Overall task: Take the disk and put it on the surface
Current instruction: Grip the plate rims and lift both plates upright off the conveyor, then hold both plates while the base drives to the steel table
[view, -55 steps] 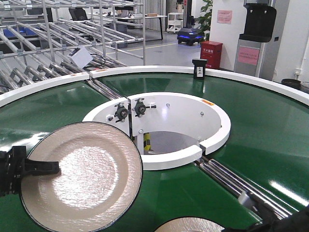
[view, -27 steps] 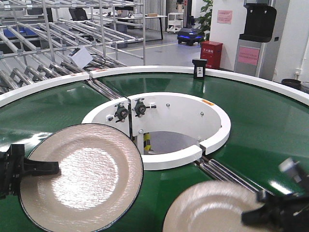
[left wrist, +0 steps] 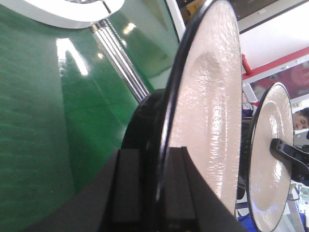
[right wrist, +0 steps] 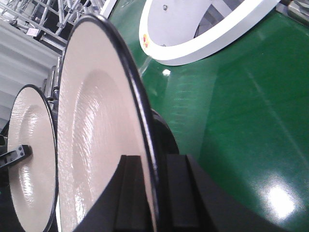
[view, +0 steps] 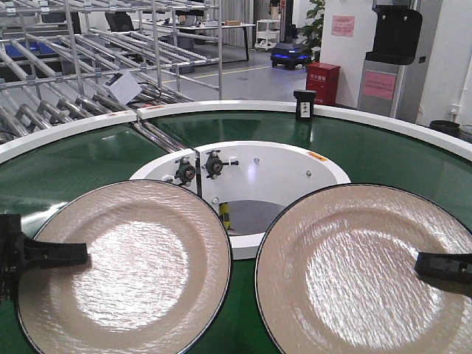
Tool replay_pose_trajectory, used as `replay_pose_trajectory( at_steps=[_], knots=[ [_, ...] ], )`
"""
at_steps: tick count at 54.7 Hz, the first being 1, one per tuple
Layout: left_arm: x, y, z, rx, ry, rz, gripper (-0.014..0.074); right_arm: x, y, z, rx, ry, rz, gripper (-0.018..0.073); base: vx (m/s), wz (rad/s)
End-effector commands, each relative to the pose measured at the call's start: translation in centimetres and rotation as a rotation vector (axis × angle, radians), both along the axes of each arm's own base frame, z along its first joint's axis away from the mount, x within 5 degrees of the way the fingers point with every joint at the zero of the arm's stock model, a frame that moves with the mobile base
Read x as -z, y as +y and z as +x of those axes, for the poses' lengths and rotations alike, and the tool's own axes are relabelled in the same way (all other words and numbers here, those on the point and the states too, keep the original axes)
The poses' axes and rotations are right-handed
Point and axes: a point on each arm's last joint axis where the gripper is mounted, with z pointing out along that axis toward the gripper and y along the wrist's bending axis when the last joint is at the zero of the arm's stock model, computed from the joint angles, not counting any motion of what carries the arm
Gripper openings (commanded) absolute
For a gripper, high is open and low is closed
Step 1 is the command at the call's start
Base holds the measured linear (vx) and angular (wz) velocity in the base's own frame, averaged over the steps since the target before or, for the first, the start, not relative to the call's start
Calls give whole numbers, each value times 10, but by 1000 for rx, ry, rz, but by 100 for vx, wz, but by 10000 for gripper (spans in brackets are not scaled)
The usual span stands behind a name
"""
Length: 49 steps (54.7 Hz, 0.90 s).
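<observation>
My left gripper [view: 74, 255] reached in low from the left and my right gripper [view: 428, 264] from the right, both roughly level over the green conveyor belt [view: 398, 158]. My left fingers [left wrist: 126, 193] were closed down to a narrow slot, one on each face of the black rim of the left disk [view: 125, 265], and my right fingers [right wrist: 130, 193] pinched the rim of the right disk [view: 354, 273] the same way. Both disks hung above the belt, side by side in front of the white inner ring [view: 295, 156], their rims near each other but apart.
</observation>
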Motion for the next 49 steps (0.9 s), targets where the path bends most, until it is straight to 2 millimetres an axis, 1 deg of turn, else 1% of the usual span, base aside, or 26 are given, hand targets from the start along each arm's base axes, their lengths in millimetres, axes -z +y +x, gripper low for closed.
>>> replay_pose_trajectory(
  at_steps=[1,14,49],
  knots=[
    [-36,-7,-12,31,-106,-136,-7,-24,2,-4,35,-95,90,-9,0,0],
    [-44,-9,-21,41,-139,-101,-7,-25,2,-5,38,-109,76,-9,0,0],
    [-44,-9,-21,39,-140,-102,-7,-25,2,-5,37,-108,76,-9,0,0]
  ],
)
